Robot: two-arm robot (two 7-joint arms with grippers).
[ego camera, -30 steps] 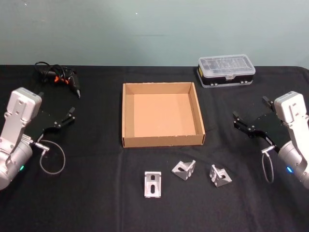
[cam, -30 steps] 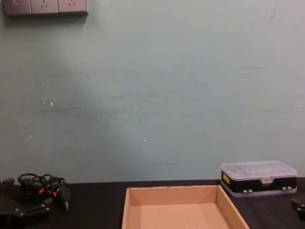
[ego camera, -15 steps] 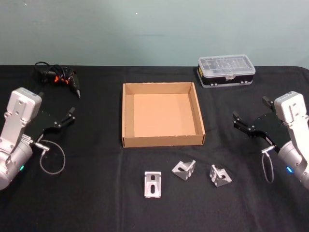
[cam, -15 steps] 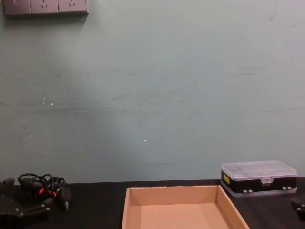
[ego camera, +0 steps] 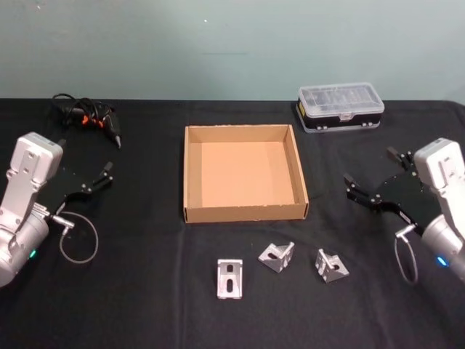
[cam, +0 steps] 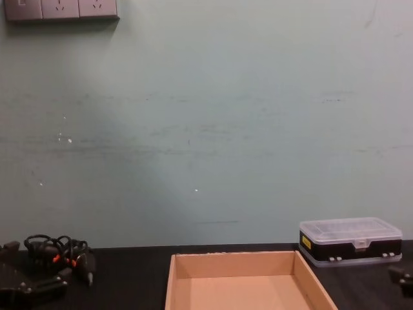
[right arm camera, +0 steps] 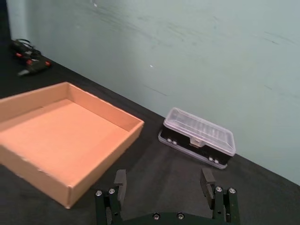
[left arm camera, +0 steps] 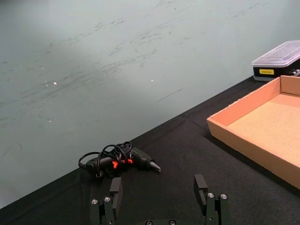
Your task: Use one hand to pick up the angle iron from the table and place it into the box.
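Observation:
Three silver angle irons lie on the black table [ego camera: 138, 298] in front of the box: one at the left [ego camera: 230, 278], one in the middle [ego camera: 277, 255], one at the right [ego camera: 331, 264]. The tan cardboard box [ego camera: 243, 212] stands empty at the table's centre; its rim also shows in the chest view [cam: 235, 257] and right wrist view [right arm camera: 108, 110]. My right gripper [ego camera: 369, 166] hovers open to the right of the box, above and right of the right angle iron, with nothing between its fingers [right arm camera: 207, 180]. My left gripper [ego camera: 85, 155] rests open far left, fingers [left arm camera: 201, 185] empty.
A black plastic case with a clear lid [ego camera: 340, 106] sits behind the box at the right. A bundle of black cables with orange bits [ego camera: 86, 116] lies at the back left. Bare tabletop surrounds the angle irons.
My right gripper has shifted a little to the left, toward the box. The left arm, the box and the angle irons have not moved.

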